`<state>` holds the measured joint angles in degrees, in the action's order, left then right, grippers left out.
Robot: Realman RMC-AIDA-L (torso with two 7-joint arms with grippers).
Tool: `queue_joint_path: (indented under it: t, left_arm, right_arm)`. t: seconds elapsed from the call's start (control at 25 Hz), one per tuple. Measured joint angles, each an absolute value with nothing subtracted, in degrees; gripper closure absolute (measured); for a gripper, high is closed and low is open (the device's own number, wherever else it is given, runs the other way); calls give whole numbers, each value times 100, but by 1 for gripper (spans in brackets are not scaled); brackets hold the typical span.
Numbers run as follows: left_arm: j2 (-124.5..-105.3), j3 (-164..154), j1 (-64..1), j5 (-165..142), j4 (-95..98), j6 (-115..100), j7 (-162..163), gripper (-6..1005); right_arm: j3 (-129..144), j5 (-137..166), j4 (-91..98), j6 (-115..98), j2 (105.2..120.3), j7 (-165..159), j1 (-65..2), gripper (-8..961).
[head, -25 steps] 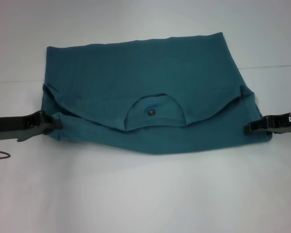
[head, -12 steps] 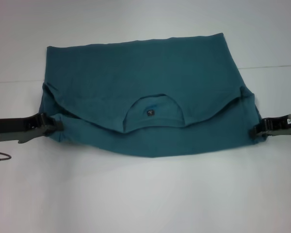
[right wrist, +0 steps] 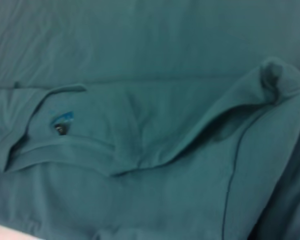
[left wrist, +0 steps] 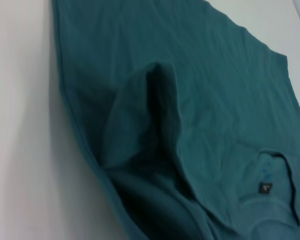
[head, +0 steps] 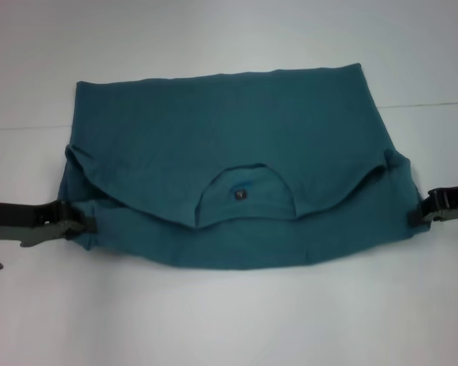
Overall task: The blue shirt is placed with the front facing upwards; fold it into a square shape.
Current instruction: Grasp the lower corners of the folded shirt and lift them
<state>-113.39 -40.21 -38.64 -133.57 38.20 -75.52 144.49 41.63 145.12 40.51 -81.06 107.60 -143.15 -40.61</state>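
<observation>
Teal blue shirt (head: 229, 164) spread on desk (head: 229, 320), pinched at both side edges by left end effector (head: 88, 226) and right end effector (head: 417, 216), stretched for folding.

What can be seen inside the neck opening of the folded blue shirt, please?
Inside the blue shirt's collar, teal inner fabric and a small dark neck tag show. Any front lettering is covered by the fold.

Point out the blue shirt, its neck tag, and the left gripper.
blue shirt (head: 229, 130): head view, upper folded panel.
neck tag (head: 239, 195): head view, inside the collar opening.
left gripper (head: 82, 226): head view, fingertips at the shirt's edge.
</observation>
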Motion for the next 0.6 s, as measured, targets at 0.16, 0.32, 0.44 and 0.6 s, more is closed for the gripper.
queue_joint_path:
  t: [0.16,0.32,0.44,0.6]
  left_arm:
    - [-11308,-4033,-3778,-13382,4041,-8166,14502,966]
    - [-11315,-4015,-3621,-13502,4352,-8910,14539,965]
    - [-11335,-4010,-3452,-13525,4550,-9421,14544,965]
    - [-11348,-4000,-3200,-13593,4782,-10034,14562,965]
  right_arm:
    - [4175,14512,4314,-8867,10747,-14353,-4038,904]
    - [4184,14617,4590,-9622,10741,-14401,-3983,904]
    - [4160,14725,4812,-10135,10743,-14412,-3905,904]
    - [4128,14725,5205,-10696,10799,-14403,-3708,904]
